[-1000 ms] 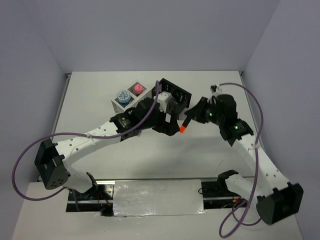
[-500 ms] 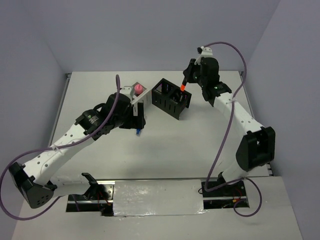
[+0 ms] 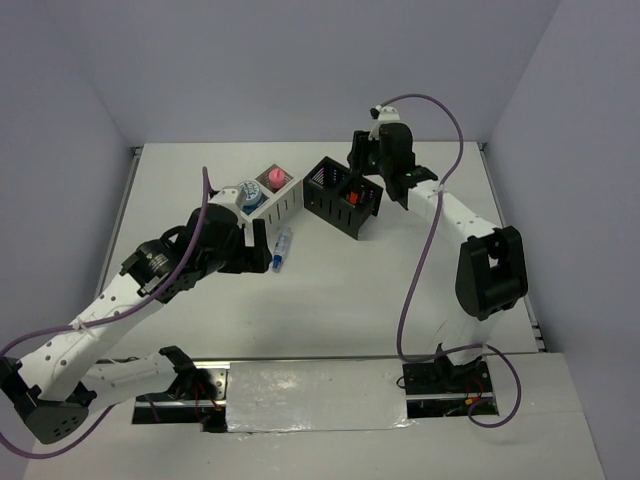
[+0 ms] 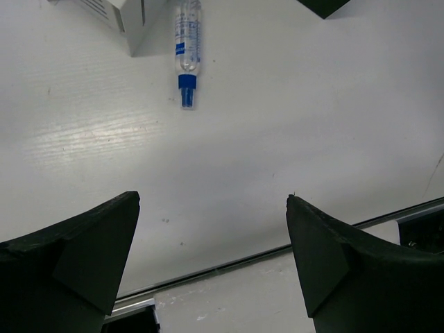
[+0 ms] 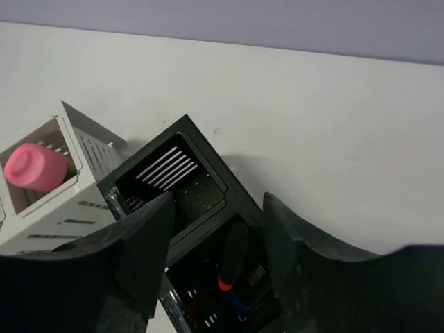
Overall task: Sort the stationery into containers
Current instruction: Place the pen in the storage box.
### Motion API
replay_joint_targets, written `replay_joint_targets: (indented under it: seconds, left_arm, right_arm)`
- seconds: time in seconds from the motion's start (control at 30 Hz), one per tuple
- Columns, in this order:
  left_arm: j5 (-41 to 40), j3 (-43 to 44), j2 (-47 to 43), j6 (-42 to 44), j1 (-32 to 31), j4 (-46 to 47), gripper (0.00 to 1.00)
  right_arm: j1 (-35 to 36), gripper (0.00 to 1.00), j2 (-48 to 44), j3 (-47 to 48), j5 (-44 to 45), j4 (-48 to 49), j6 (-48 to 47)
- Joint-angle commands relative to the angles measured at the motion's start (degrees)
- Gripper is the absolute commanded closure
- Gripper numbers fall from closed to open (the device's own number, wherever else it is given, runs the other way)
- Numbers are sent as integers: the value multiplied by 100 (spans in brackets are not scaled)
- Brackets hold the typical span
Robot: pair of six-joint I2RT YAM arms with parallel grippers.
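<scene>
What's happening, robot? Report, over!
Both grippers open, empty: left gripper above the table, right gripper over black box. Orange highlighter inside black box. Blue-white stick lies loose beside white box. Nothing blocking it.

White box (image 3: 285,205), black box (image 3: 335,215), pink tube (image 3: 275,177), blue-white stick (image 3: 280,248), pale-blue roll (image 3: 249,194).

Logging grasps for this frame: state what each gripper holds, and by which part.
Nothing is held. Left gripper is open, the blue-white stick lying loose on the table; right gripper is open over the black box.
</scene>
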Motion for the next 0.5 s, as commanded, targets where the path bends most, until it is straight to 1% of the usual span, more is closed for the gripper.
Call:
replay_joint_targets:
  seconds: [0.0,0.07,0.13,0.27,0.3,0.33,0.37,0.4,0.43,0.47]
  left_arm:
    - [-9,-139,-56,-148,-14,158,1]
    - [-26,-209,-4,-148,-14,211,1]
    - [26,-270,119,-139,-14,290,1]
    - [123,-350,505,-69,-5,667,1]
    - [79,-333,793,-51,-5,738,1]
    - [70,-306,962,-16,4,878,1]
    - [96,-280,1163,27,65,966,1]
    - [140,-245,1592,158,91,1037,1]
    - [158,-149,1831,229,109,1185,1]
    - [175,-78,2338,343,170,1213,1]
  right_arm:
    - [75,38,-38,-68,54,423,-129]
    - [75,30,-64,-94,133,335,-147]
    - [84,5,-222,-208,142,360,-174]
    - [75,2,-846,-376,274,194,-78]
    - [75,2,-1012,-402,309,159,1]
    - [75,2,-1179,-472,326,-163,106]
    - [84,2,-1555,-507,301,-323,316]
    - [110,2,-1776,-612,274,-481,423]
    - [102,1,-1979,-683,222,-831,528]
    - [119,0,-2407,-762,30,-982,703]
